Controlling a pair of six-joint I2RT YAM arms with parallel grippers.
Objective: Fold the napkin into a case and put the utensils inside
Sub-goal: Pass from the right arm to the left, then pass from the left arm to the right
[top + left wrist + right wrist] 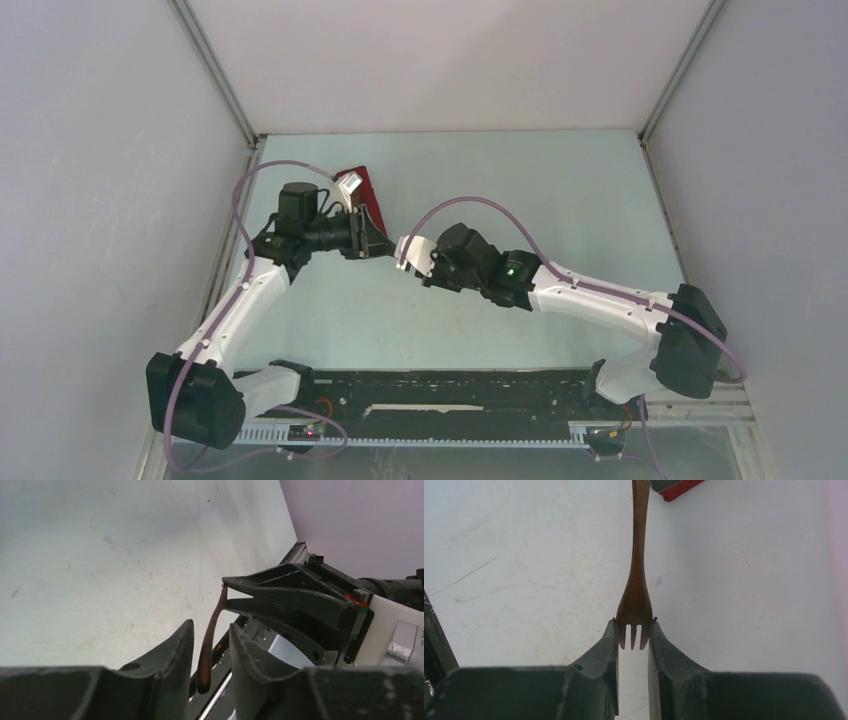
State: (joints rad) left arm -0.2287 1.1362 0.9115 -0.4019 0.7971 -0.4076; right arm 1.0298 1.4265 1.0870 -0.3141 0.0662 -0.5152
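right claw is clamped on the small dark brown wooden fork — fingers pinch the head from both sides, tines pointing back between them, handle running straight out to the top of the right wrist frame. left claw straddles the handle end. its wrist view shows the fork edge-on between the fingers with slivers of gap either side, so can't tell if it's actually gripping. fork is up off the pale desk, bridging the two claws, centre-left in the top view. dark red cloth case — folded to a narrow oblong — lies on the desk just behind the left claw, upper centre-left.
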